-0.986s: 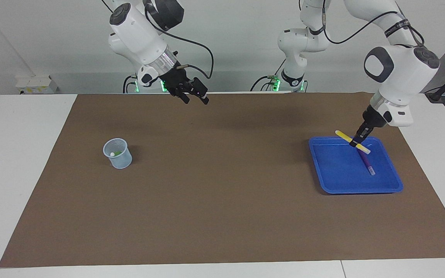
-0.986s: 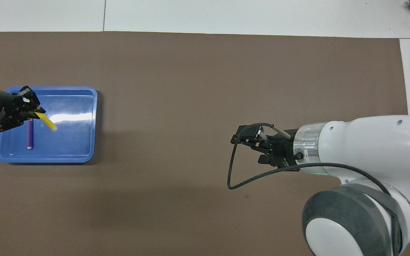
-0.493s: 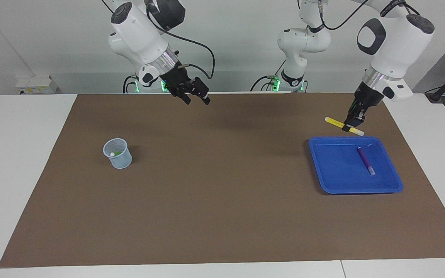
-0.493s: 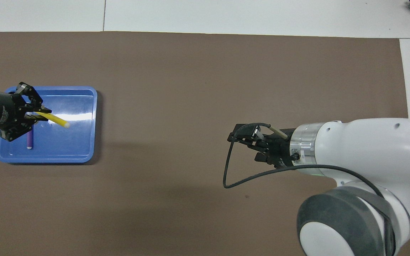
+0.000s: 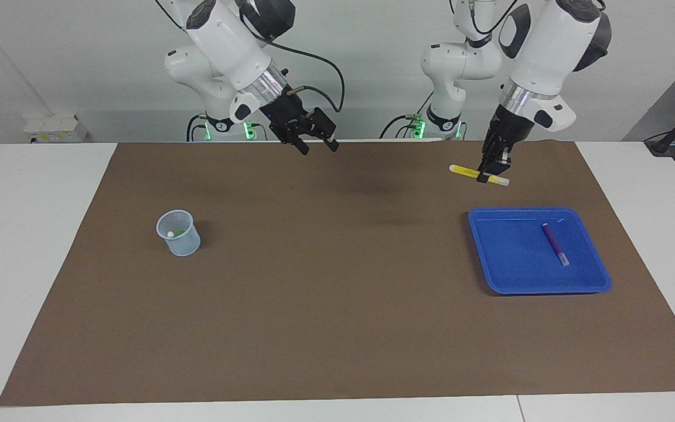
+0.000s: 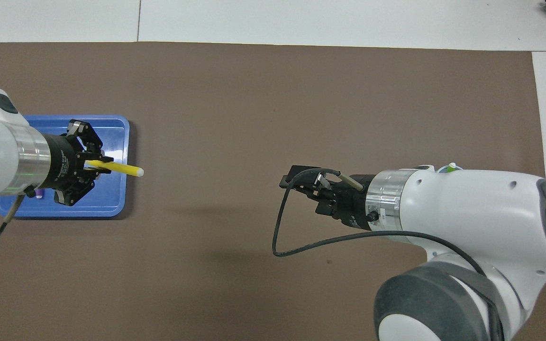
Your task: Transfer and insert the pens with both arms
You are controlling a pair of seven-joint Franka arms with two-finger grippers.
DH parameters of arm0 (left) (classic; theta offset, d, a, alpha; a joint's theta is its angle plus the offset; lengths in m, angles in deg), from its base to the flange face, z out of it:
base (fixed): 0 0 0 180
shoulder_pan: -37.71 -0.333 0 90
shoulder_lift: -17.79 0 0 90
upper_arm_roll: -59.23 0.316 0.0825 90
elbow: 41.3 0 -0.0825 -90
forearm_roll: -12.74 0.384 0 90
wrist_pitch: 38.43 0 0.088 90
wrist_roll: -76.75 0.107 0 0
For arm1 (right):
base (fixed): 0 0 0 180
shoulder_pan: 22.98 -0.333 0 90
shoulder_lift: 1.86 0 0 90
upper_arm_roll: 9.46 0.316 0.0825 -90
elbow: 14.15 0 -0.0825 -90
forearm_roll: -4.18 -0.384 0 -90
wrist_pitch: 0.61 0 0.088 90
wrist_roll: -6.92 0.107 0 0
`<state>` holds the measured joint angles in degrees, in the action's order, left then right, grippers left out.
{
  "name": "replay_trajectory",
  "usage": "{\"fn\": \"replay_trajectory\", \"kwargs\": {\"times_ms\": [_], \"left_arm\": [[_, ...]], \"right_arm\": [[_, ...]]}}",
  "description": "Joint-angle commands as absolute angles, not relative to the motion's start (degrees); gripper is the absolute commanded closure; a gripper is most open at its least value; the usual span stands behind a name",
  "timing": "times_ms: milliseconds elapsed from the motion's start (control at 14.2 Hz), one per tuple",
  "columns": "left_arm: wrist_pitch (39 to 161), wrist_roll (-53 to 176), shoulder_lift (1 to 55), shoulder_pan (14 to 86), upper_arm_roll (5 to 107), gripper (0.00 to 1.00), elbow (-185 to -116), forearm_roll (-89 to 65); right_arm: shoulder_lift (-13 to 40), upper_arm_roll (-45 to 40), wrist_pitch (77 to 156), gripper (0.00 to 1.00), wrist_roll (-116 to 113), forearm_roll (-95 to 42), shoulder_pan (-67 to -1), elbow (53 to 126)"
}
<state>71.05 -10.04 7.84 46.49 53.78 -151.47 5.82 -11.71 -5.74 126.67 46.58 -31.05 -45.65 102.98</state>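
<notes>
Our left gripper (image 5: 489,176) is up in the air with its fingertips pinched on the yellow pen (image 5: 479,174), which lies about level crosswise in the grip, pale cap end (image 5: 503,181) poking out one side. In the facing view it hangs over bare brown mat (image 5: 337,328), just off the edge of the blue tray (image 5: 510,275) that lies nearest the robots. From overhead the same gripper (image 6: 98,163) covers a good chunk of the tray, so we only catch a sliver of the purple pen (image 6: 39,192) peeking out under the wrist.

The purple pen (image 5: 554,243) lies flat in the tray, tilted a bit.

Our right gripper (image 5: 315,144) hangs with jaws spread and nothing in them, over the mat's edge by the robots, around mid-table.

The green pen (image 5: 178,232) sits in the little translucent cup (image 5: 180,234) toward the right arm's end, only its top and whitish cap showing. Overhead, the right arm hides the cup almost entirely; just the rim and the pen tip (image 6: 451,166) stick out.

There's some small print on the left wrist, but we can't read it.
</notes>
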Motion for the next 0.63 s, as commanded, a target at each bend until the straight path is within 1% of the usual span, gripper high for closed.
{"fn": "replay_trajectory", "kwargs": {"times_ms": [0, 70, 211, 493, 564], "left_arm": [[68.9, -16.7, 5.1, 46.9, 51.4, 1.0, -152.5, 7.0], [68.4, -18.7, 4.8, 46.9, 50.4, 1.0, -152.6, 7.0], [67.7, -22.6, 3.9, 46.9, 48.6, 1.0, -152.6, 7.0], [66.3, -30.9, 1.5, 47.1, 45.4, 1.0, -152.9, 7.0], [66.0, -32.6, 1.0, 47.9, 45.3, 1.0, -152.9, 6.9]], "right_arm": [[-11.4, -5.8, 128.2, 0.0, 46.7, -35.3, -45.6, 103.1], [-11.4, -5.8, 128.7, 0.0, 46.5, -36.7, -45.8, 102.9], [-11.0, -5.8, 132.8, 0.0, 46.9, -37.5, -47.5, 102.9], [-10.8, -5.7, 135.9, 0.0, 47.2, -40.7, -49.3, 102.9], [-10.8, -5.8, 137.4, 0.0, 47.3, -40.8, -50.8, 103.0]]}}
